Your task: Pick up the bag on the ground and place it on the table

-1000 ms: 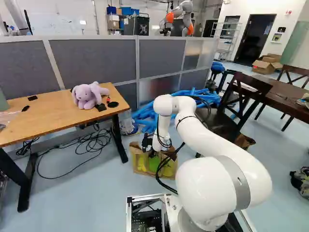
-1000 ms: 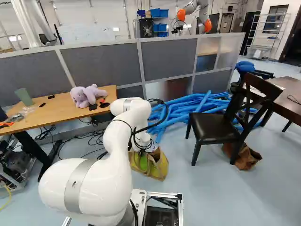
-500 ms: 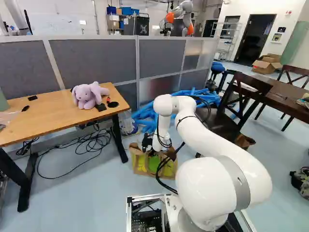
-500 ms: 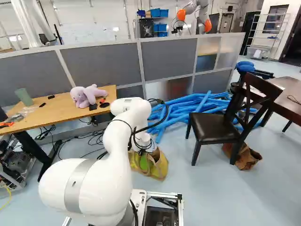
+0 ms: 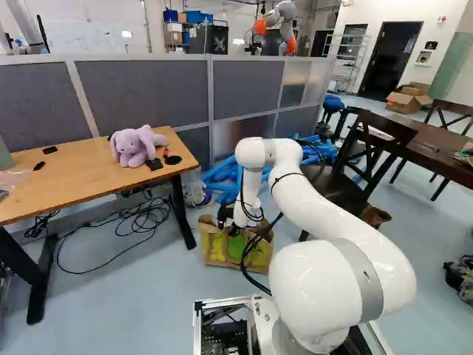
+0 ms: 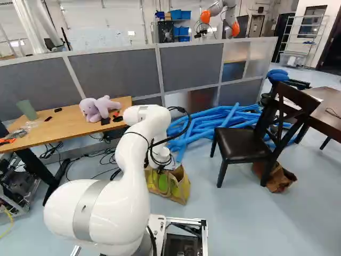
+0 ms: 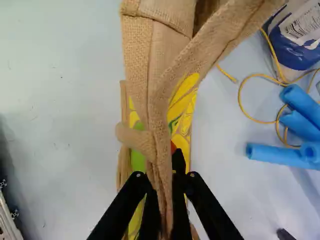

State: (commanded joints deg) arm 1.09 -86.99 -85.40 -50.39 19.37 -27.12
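The gripper (image 5: pixel 235 231) reaches down to the bag (image 5: pixel 216 250), a tan one with yellow and green print, low over the floor (image 5: pixel 140 296) near the middle of the left base view; whether its base touches the floor is hard to tell from here. In the wrist view the fingers are drawn in close from both sides on the bag's handles (image 7: pixel 161 105), with only the thickness of the cloth between them. The wooden table (image 5: pixel 81 177) stands at the left, with a purple stuffed toy (image 5: pixel 134 148) near its end. Blue foam tubes (image 6: pixel 229 114) lie in a pile behind the bag, beside the dark chair (image 6: pixel 242 145)
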